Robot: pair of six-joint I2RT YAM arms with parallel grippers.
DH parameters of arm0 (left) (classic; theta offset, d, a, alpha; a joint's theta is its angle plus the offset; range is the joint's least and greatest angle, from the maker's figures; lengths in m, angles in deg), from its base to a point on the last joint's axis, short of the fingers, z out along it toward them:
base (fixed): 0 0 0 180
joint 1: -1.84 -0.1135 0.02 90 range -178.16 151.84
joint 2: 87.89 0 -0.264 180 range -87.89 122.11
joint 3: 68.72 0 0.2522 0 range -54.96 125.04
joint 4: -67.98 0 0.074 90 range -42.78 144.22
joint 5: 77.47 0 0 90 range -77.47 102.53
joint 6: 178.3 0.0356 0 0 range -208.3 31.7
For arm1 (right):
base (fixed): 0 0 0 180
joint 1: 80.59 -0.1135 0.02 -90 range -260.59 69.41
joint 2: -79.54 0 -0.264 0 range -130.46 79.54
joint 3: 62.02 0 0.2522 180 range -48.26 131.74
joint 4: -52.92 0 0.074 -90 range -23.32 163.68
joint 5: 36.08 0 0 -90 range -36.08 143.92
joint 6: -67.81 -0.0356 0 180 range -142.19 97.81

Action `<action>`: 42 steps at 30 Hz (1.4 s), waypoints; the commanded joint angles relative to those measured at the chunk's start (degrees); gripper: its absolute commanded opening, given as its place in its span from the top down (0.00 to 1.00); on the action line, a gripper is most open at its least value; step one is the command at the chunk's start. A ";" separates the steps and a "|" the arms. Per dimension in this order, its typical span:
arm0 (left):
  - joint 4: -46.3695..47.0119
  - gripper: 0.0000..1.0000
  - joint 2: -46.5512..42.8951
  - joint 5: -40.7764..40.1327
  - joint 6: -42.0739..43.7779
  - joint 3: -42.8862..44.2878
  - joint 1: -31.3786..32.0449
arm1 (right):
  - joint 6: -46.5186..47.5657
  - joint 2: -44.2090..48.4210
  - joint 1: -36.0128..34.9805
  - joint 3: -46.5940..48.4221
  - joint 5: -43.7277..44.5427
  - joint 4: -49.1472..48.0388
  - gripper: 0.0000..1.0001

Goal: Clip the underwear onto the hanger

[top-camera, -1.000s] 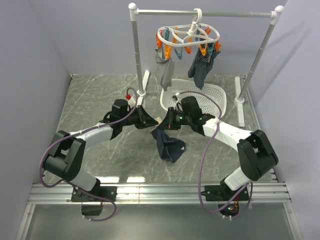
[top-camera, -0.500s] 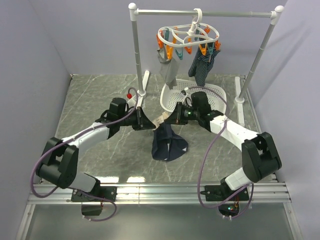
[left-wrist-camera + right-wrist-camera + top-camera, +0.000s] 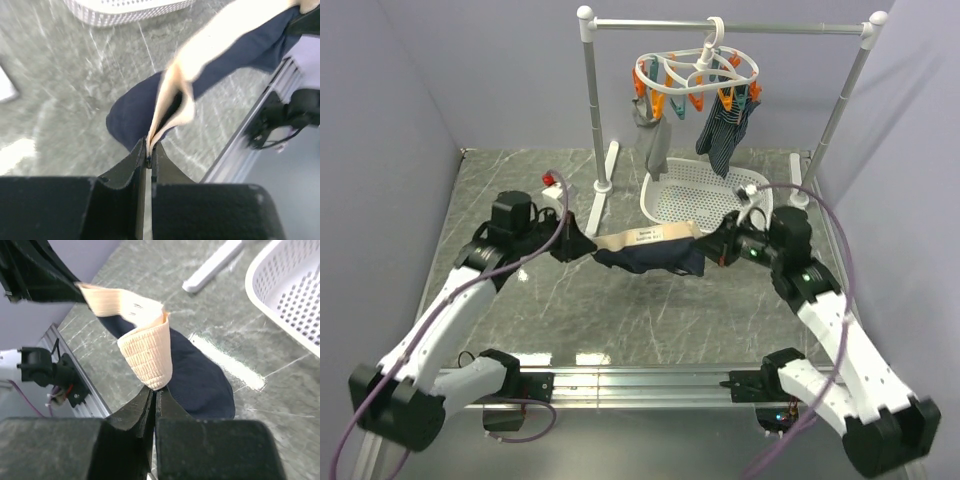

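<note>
Underwear [image 3: 645, 250] lifted and spread, not yet clipped.
Navy briefs hang taut by the tan waistband between left gripper [image 3: 572, 243] and right gripper [image 3: 718, 248], each pinched closed on one waistband end; both wrist views show the fabric nipped at the fingertips. The garment hangs over the table [image 3: 500, 180], just in front of the white basket [image 3: 665, 200]. Hanger [image 3: 695, 72] hangs well above and behind on the rail [image 3: 740, 27], carrying a grey sock [image 3: 655, 140] and a pinstriped cloth [image 3: 725, 135]. My reading: pickup and spreading are done; raising it to a clothespin [image 3: 676, 103] and pinning remain.
</note>
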 commanded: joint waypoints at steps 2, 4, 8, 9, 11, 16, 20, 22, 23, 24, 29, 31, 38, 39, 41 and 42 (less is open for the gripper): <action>-7.50 1.00 -9.26 0.41 12.34 2.13 0.12 | 3.86 10.51 -0.34 -3.21 1.64 3.22 1.00; -10.86 1.00 -10.42 1.29 15.67 3.28 0.12 | 2.63 12.63 -0.34 -3.38 0.67 6.04 1.00; -17.64 0.99 -12.61 3.05 16.40 5.04 0.12 | -4.12 19.66 -1.22 -6.53 -0.21 8.08 1.00; -18.69 0.98 -12.71 3.14 16.13 5.04 0.12 | -6.06 20.11 -2.00 -7.51 -0.73 7.55 1.00; -19.48 0.90 -11.49 2.44 15.78 4.52 0.12 | -9.67 19.07 -3.59 -10.48 0.48 6.85 1.00; -17.93 0.87 -0.78 -0.46 10.61 3.02 0.20 | -15.48 9.94 -5.61 -17.00 8.48 0.18 1.00; -14.58 0.84 15.53 -2.04 9.18 5.99 0.20 | -14.26 -3.92 -5.27 -15.88 15.68 -8.08 1.00; -13.69 0.82 20.93 -2.83 9.27 8.11 0.12 | -13.90 -8.60 -5.00 -14.82 16.75 -10.64 0.97; -13.34 0.82 25.91 -3.10 9.62 10.73 0.12 | -14.16 -12.11 -4.48 -14.64 16.93 -11.52 0.95; -12.99 0.81 28.05 -3.54 9.62 11.89 0.03 | -13.91 -13.45 -3.69 -14.64 17.45 -12.39 0.86; -8.42 0.71 34.30 -5.83 10.15 14.88 -0.85 | -13.20 -15.83 -2.02 -16.04 18.08 -15.04 0.56; -6.57 0.63 34.75 -5.47 9.37 14.97 -1.46 | -12.50 -15.92 -1.14 -15.69 18.33 -14.95 0.53; -2.00 0.14 24.32 -2.32 10.33 8.93 -2.26 | -2.84 -10.75 -0.07 -11.48 8.96 -8.55 0.51; -1.21 0.13 22.99 -0.31 10.07 7.86 -2.00 | -2.74 -10.56 -0.78 -11.12 7.02 -8.36 0.51; 2.28 0.16 20.27 1.72 6.91 4.62 -1.56 | -3.00 -10.73 -3.49 -11.12 4.81 -8.53 0.52; 4.22 0.20 19.38 3.65 3.85 3.56 -1.21 | -3.09 -10.74 -4.03 -11.55 4.80 -9.93 0.53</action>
